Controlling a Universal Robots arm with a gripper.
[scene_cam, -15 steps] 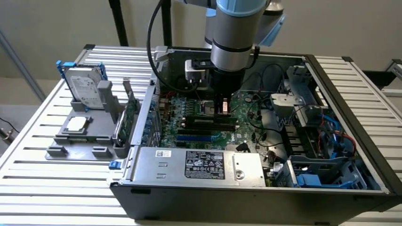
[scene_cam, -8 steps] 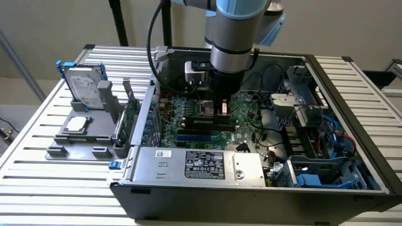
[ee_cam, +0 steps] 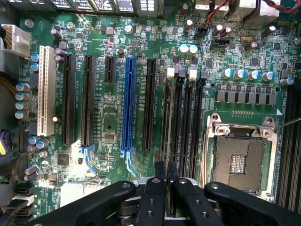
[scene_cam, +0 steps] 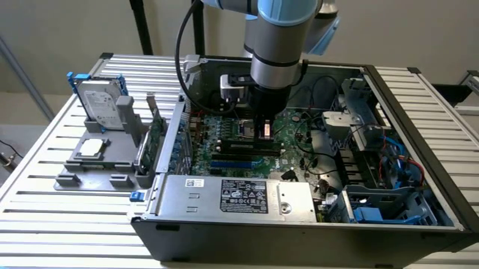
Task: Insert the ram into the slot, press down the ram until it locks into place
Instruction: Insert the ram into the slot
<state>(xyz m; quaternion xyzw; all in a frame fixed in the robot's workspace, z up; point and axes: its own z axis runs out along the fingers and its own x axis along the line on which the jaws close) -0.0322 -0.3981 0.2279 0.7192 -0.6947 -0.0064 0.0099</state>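
Observation:
My gripper point(scene_cam: 262, 133) is down inside the open computer case, over the motherboard's black memory slots point(scene_cam: 243, 150). Its two black fingers point(ee_cam: 159, 172) stand almost together, pinching a thin stick seen edge-on. That stick is the ram point(ee_cam: 168, 122). It runs lengthwise along the outermost black slot point(ee_cam: 165, 94) of the row, on the side toward the blue slot point(ee_cam: 128, 103). How deep it sits in the slot cannot be told. The neighbouring memory slots point(ee_cam: 189, 117) have pale end clips point(ee_cam: 193, 72) and hold nothing.
The bare CPU socket point(ee_cam: 240, 160) lies beside the memory slots. A power supply point(scene_cam: 232, 196) fills the case's near side, with cables and drive bays on the exterior view's right. Outside the case, a grey fixture point(scene_cam: 97, 162) holds a hard drive point(scene_cam: 101, 106) and a green expansion card point(scene_cam: 156, 137).

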